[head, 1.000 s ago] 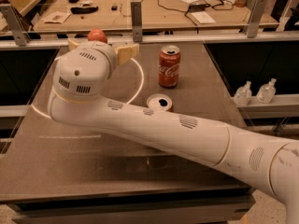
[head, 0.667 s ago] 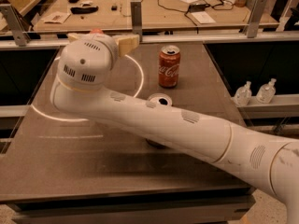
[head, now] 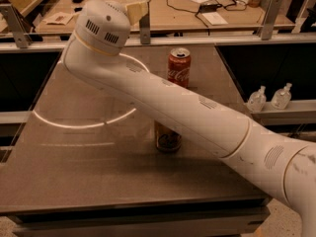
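From my seat the arm (head: 187, 112) fills most of the view, a thick tube of smooth white plastic with small vent slots, running from the lower right up to a rounded wrist at the upper left. Under it lies the table (head: 74, 162), a flat, dark, faintly glossy slab that carries the bright curved reflection of a ring light (head: 74, 125). Behind it stands a pale wooden workbench (head: 197, 21) strewn with cables and papers. As far as I can judge, nothing has been taken off the table. The red cola can (head: 178, 68), a shiny metal cylinder with a silver lid, stands upright near the far edge, apart from the arm. A darker can (head: 169, 139) stands upright mid-table, its top half hidden behind the arm. Two small clear plastic bottles (head: 257, 98) sit on a ledge off to the right. Smallest is the gripper (head: 138, 9), a tan, blunt piece poking out past the wrist, high over the table's far edge, above and to the left of the red cola can. I cannot tell how wide it stands or whether it holds anything, and it touches neither can
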You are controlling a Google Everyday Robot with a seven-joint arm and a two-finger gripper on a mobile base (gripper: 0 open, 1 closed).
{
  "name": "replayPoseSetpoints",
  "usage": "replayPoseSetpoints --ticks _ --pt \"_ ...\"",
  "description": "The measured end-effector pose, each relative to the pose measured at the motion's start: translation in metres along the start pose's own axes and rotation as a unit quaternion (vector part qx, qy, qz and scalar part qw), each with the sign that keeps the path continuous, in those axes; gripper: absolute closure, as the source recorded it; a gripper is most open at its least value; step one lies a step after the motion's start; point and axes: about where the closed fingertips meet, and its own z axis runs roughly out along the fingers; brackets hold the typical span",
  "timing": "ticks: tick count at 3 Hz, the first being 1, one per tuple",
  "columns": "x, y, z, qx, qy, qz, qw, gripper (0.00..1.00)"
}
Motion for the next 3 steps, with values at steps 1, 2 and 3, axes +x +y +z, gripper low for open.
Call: replayPoseSetpoints --ticks 1,2,3 --pt "-0.025 -0.006 0.01 -0.013 -0.006 -0.051 0.9986 0.0" --pt "-0.057 -0.014 0.022 -0.026 -0.014 -0.098 0.9948 0.0" --pt "-0.086 -0.025 0.038 -0.057 -0.009 -0.109 0.9924 0.0"
